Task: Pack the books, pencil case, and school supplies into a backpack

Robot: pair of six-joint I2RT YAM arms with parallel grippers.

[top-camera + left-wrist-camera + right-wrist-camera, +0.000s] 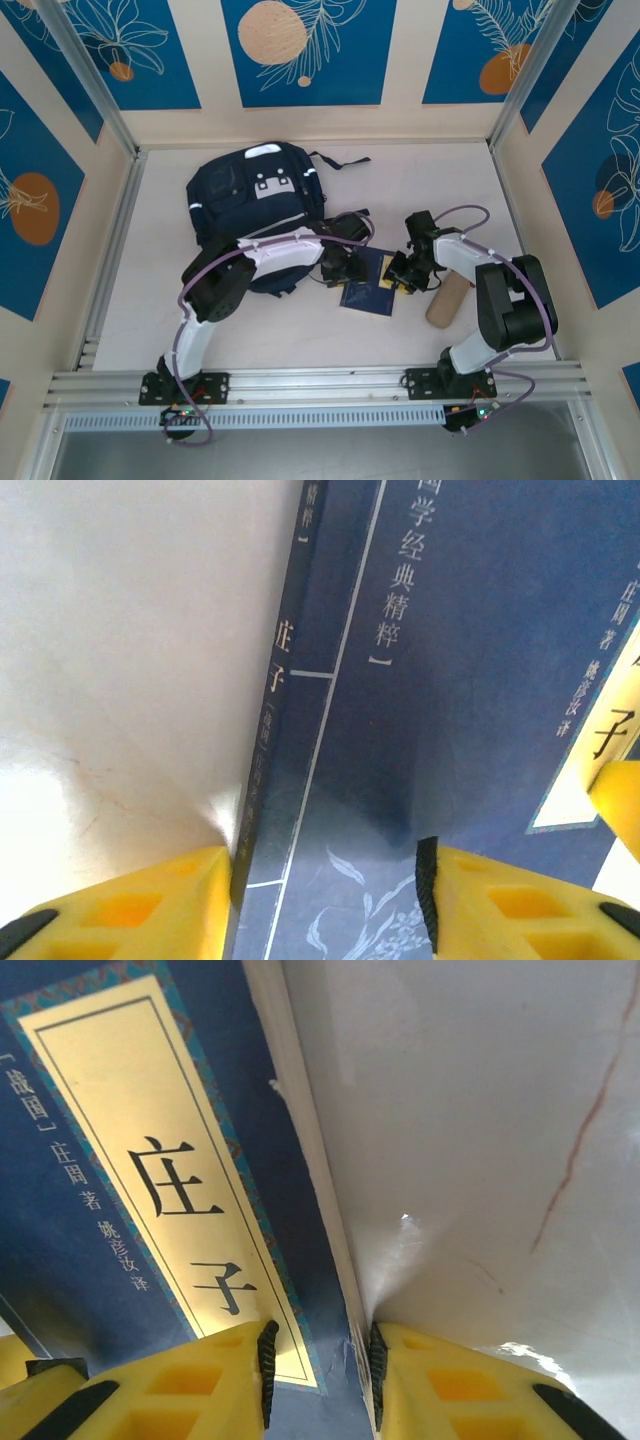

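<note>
The navy backpack (pixel 258 195) lies at the back left of the table. A navy book (pixel 368 283) with a yellow-gold label (pixel 170 1180) lies flat in front of it, between my two grippers. My left gripper (pixel 338 268) (pixel 320 865) is open astride the book's (pixel 450 680) spine edge, one finger on the table and the other over the cover. My right gripper (pixel 402 272) (pixel 320 1335) is open by a narrower gap astride the opposite page edge of the book (pixel 60 1260). One of its fingers is over the label and the other is on the table.
A tan cylindrical roll (pixel 447 300) lies just right of the book, beside the right arm. Black backpack straps (pixel 345 160) trail to the right of the bag. Aluminium rails (pixel 110 240) and walls bound the white table (pixel 440 190).
</note>
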